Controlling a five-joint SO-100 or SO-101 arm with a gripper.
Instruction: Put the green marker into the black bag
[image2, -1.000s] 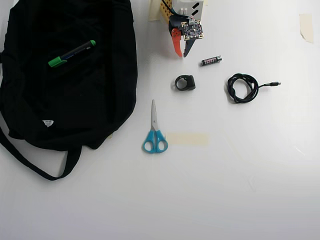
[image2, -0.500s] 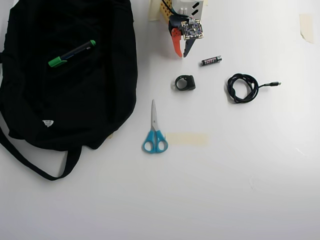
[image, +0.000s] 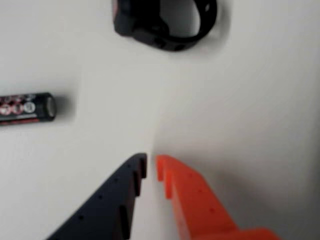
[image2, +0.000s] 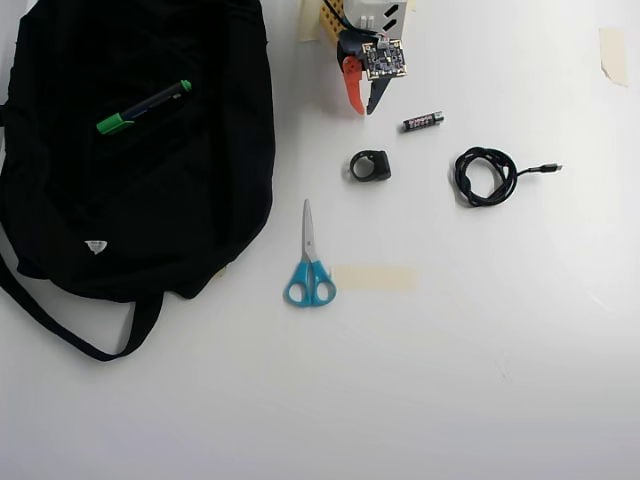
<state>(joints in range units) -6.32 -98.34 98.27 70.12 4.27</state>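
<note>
Overhead and wrist views of a white table (image2: 480, 380) with one arm parked at its far edge. The green marker (image2: 144, 107) is seen lying slantwise on top of the black bag (image2: 190, 210), its green cap toward the lower left in the overhead view; whether it rests on the outer fabric or just within an opening cannot be told. The gripper (image2: 362, 108) is held over bare table near the arm's base, well apart from the bag. In the wrist view the gripper (image: 151, 165) is shown clenched on nothing, only a thin slit being left between the black finger and the orange one.

Nearby, a battery (image2: 423, 121) and a small black ring-shaped clip (image2: 370, 165) are found just in front of the fingertips; a coiled cable (image2: 485, 175) lies to the right and blue-handled scissors (image2: 309, 262) lie below, beside a strip of tape (image2: 373, 277).

The step in hand is judged to be either the rest before a reach or the rest after delivery. If the marker is deemed not yet inside, a swing leftward across to the bag would be required, the fingers being spread first and turned across the slanted barrel, with the soft fabric beneath likely to yield under pressure.
</note>
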